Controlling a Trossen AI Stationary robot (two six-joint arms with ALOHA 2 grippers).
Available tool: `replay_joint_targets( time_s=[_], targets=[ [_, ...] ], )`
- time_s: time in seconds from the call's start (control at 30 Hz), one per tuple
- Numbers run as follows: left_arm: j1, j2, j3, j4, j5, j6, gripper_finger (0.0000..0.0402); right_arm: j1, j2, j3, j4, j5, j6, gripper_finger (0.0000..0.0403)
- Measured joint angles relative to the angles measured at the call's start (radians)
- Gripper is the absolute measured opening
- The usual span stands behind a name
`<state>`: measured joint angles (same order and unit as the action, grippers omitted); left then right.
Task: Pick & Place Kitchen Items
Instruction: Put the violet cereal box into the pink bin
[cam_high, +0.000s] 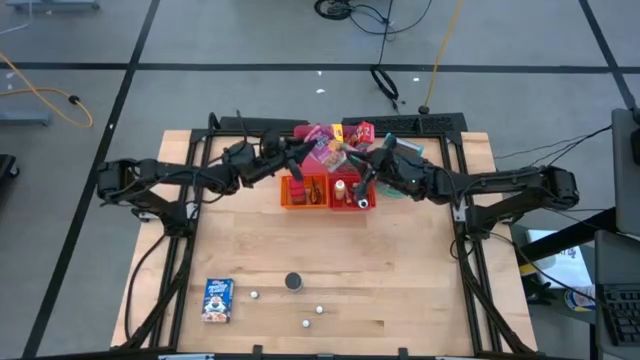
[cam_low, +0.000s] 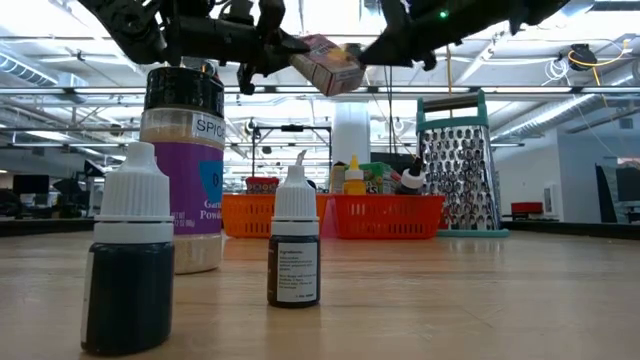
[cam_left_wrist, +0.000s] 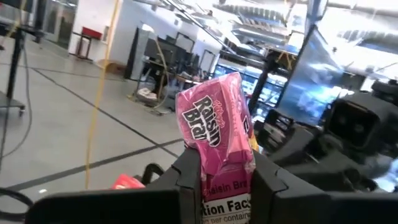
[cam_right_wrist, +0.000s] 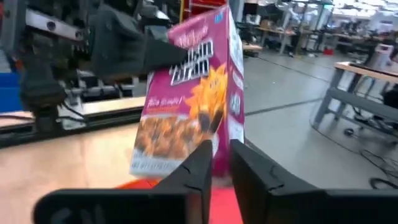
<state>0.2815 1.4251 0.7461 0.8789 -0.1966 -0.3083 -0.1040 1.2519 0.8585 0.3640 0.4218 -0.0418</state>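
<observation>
While my left gripper (cam_left_wrist: 221, 180) clamps the cereal box (cam_left_wrist: 217, 134) — right gripper (cam_right_wrist: 221, 163) nearly closed, pinching its other edge.

high: overhead | low: tabletop-level | wrists: close, share Raisin Bran box (cam_left_wrist: 219, 140)

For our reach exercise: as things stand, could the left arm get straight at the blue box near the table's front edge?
Probably not at once: the left hand is closed on the pink Raisin Bran box above the bins, though the blue box lies unobstructed.

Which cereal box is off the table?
The pink Raisin Bran box, held up over the orange bins between the two pincers. The blue box lies flat at the table's near left corner.
</observation>
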Motion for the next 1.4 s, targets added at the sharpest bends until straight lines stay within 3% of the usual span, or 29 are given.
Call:
replay_joint_targets(
  time_s=[0.37,0.8,0.97,1.13,1.4],
  targets=[
    [0.103,-0.001,0.001,-0.12,-0.035,0.155,0.0054,0.017,-0.034,-0.003,-0.168,0.018,0.042,0.0117],
    [0.169,0.019,0.001,-0.247,-0.042,0.235,0.0061,0.04,-0.034,-0.047,-0.154,0.021,0.059,0.0114],
    [0.186,0.072,0.001,-0.235,-0.043,0.254,0.0061,0.042,-0.034,-0.061,-0.137,0.019,0.076,0.0112],
    [0.189,0.162,0.03,-0.229,-0.04,0.401,0.0062,0.051,-0.034,-0.061,-0.136,0.018,0.082,0.0111],
    [0.213,0.268,0.091,-0.226,-0.041,0.469,0.0062,0.085,-0.034,-0.061,-0.136,0.018,0.059,0.011]
  ],
)
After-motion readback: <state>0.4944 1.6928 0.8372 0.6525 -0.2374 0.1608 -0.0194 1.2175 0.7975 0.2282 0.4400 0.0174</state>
